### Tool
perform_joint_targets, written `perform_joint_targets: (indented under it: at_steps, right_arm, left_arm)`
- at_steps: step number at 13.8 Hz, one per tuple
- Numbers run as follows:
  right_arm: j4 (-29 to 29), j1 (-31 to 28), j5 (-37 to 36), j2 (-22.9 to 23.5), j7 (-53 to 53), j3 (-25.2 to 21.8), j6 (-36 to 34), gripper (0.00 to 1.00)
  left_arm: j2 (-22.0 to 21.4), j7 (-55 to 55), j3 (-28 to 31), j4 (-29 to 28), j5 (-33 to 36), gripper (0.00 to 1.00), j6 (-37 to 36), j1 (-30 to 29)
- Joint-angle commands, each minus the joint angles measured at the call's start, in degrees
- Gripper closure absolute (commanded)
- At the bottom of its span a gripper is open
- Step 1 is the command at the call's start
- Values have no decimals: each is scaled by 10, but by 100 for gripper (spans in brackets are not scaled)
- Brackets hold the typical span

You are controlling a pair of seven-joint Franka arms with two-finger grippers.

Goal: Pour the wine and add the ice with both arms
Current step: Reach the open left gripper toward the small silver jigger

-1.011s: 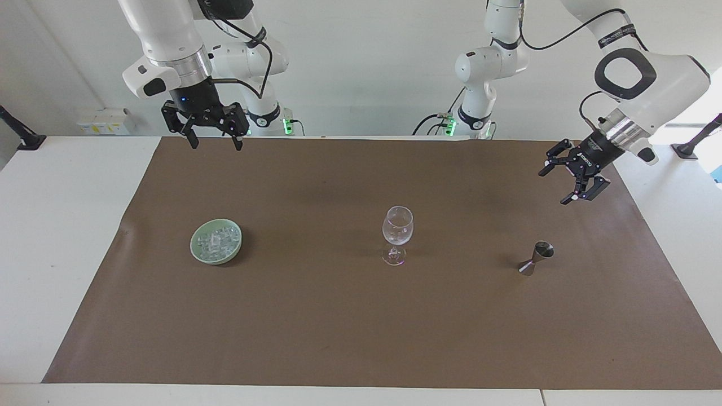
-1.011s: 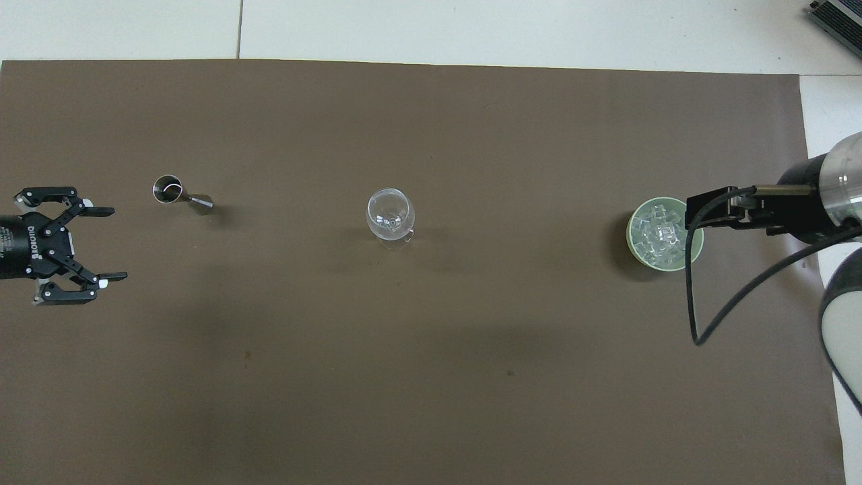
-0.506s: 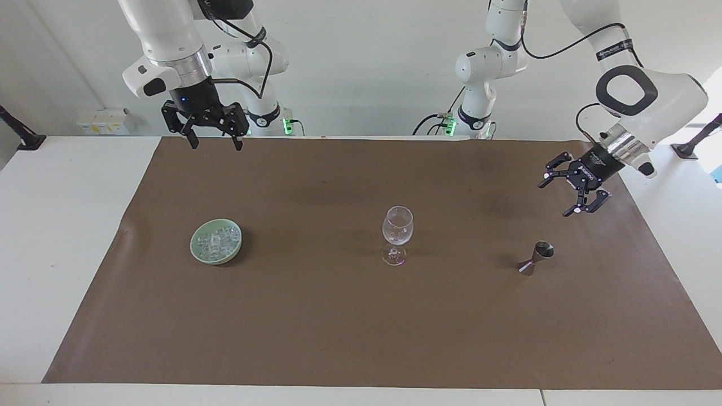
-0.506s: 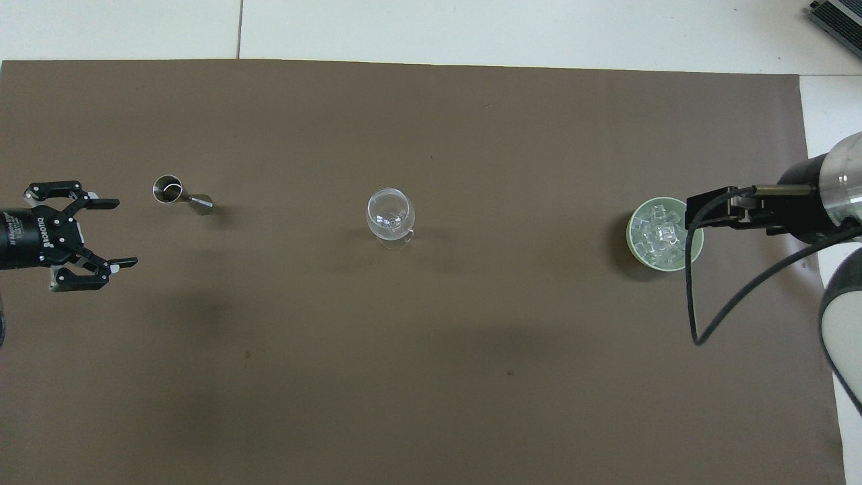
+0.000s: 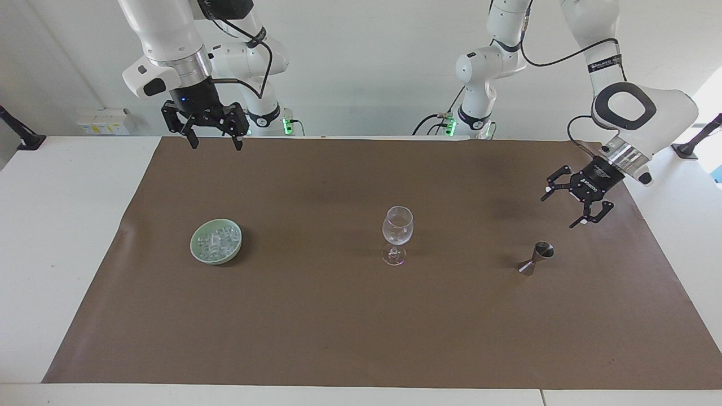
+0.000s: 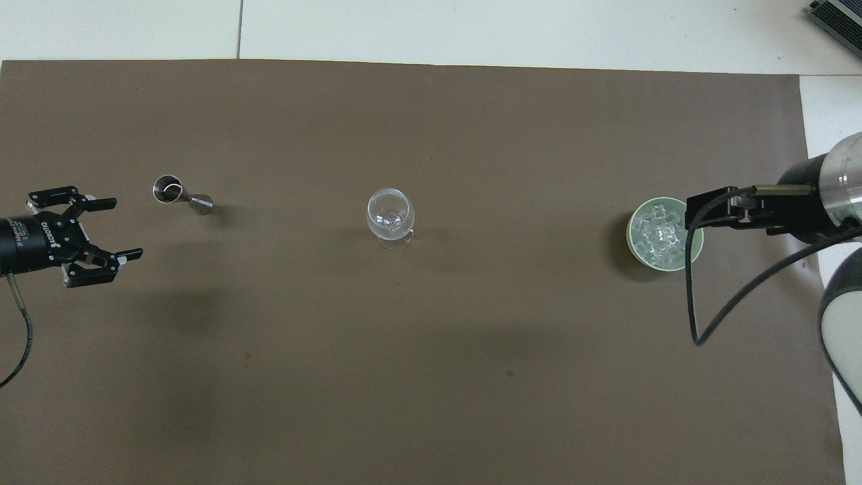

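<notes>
An empty-looking clear wine glass (image 5: 397,231) (image 6: 390,214) stands mid-mat. A pale green bowl (image 5: 197,253) (image 6: 632,237) toward the right arm's end holds the ice (image 5: 217,239) (image 6: 654,237). A small steel jigger (image 5: 537,258) (image 6: 176,192) stands toward the left arm's end. No wine shows, and the jigger's inside cannot be read. My left gripper (image 5: 557,212) (image 6: 128,227) hangs open in the air beside the jigger, apart from it. High above the mat, my right gripper (image 5: 216,145) (image 6: 693,214) waits open; from above it overlaps the bowl's rim.
A brown mat (image 5: 316,332) covers most of the white table (image 5: 62,237). A white box (image 5: 106,120) and a black clamp (image 5: 20,135) sit at the table's edge by the right arm's end.
The left gripper has come down and moved closer to the jigger, staying open. The right arm, glass, bowl and jigger have not moved.
</notes>
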State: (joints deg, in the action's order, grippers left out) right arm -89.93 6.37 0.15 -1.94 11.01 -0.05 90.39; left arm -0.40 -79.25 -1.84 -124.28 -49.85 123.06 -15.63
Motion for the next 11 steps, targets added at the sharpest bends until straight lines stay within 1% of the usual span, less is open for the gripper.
perform_joint_targets:
  at_steps: [1, 3, 6, 8, 11]
  right_arm:
    - [-12, -7, 13, -10, -13, 0, 2, 0]
    - [-12, -7, 13, -10, -13, 0, 2, 0]
    - [-12, -7, 13, -10, -13, 0, 2, 0]
    - [-12, -7, 13, -10, -13, 0, 2, 0]
    - [-12, -7, 13, -10, -13, 0, 2, 0]
  left_arm:
    - [14, 6, -5, -16, -62, 0, 16, -19]
    - [36, 28, -5, -16, -100, 0, 16, -27]
    - [54, 54, -5, -15, -101, 0, 17, -27]
    - [73, 79, -6, -15, -103, 0, 16, -27]
    - [94, 129, -6, -15, -140, 0, 16, -27]
